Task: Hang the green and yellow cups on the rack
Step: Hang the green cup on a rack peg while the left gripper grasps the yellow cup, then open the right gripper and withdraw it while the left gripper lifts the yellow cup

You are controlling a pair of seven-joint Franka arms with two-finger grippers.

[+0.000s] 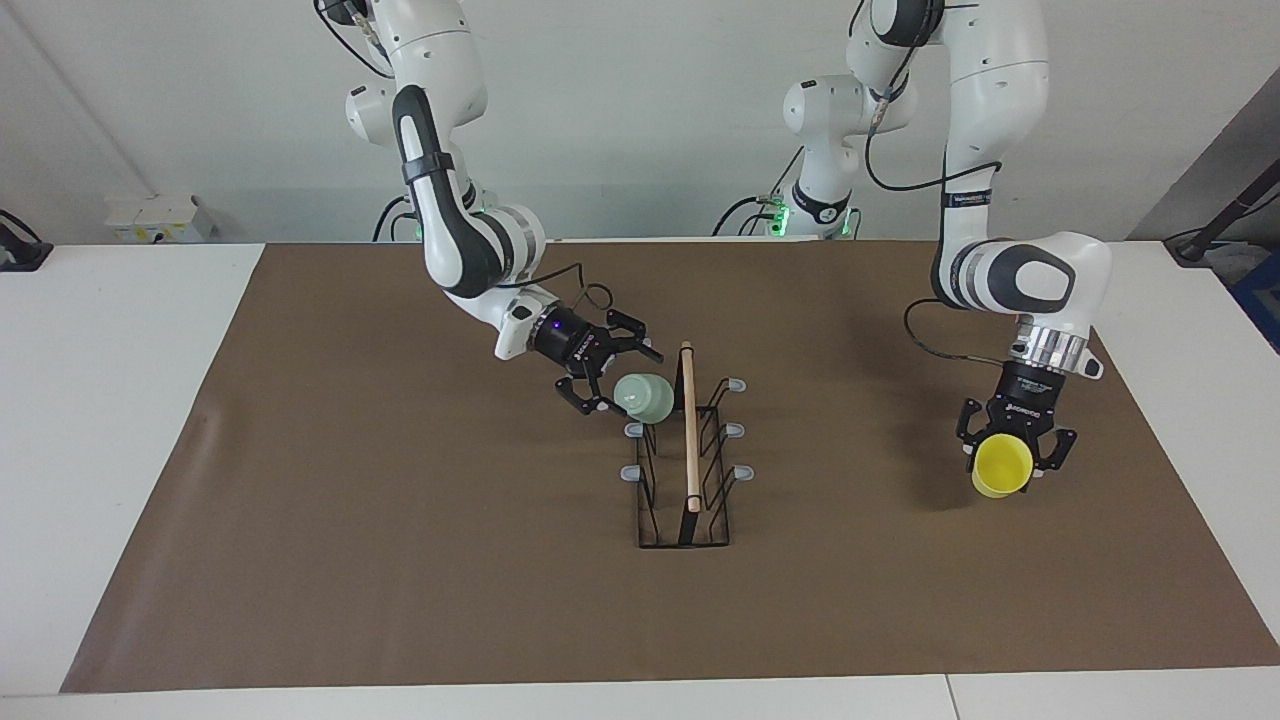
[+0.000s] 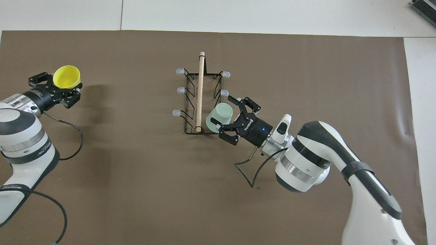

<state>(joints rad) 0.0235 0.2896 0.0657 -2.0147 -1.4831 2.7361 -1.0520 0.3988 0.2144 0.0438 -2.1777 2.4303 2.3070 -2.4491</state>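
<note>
The rack (image 1: 690, 440) stands mid-table; it also shows in the overhead view (image 2: 201, 98). The mint green cup (image 1: 645, 397) hangs on the rack's peg nearest the robots, on the right arm's side, and shows in the overhead view (image 2: 219, 117) too. My right gripper (image 1: 628, 382) is open, its fingers spread around the cup's closed end (image 2: 223, 110). My left gripper (image 1: 1012, 450) is shut on the yellow cup (image 1: 1003, 468) and holds it above the mat toward the left arm's end. In the overhead view the gripper (image 2: 59, 86) holds the cup (image 2: 67, 76) mouth up.
A brown mat (image 1: 400, 560) covers the white table. Five grey-tipped pegs of the rack are bare, such as one (image 1: 742, 472) on the left arm's side. A cable (image 2: 248, 170) loops from the right wrist.
</note>
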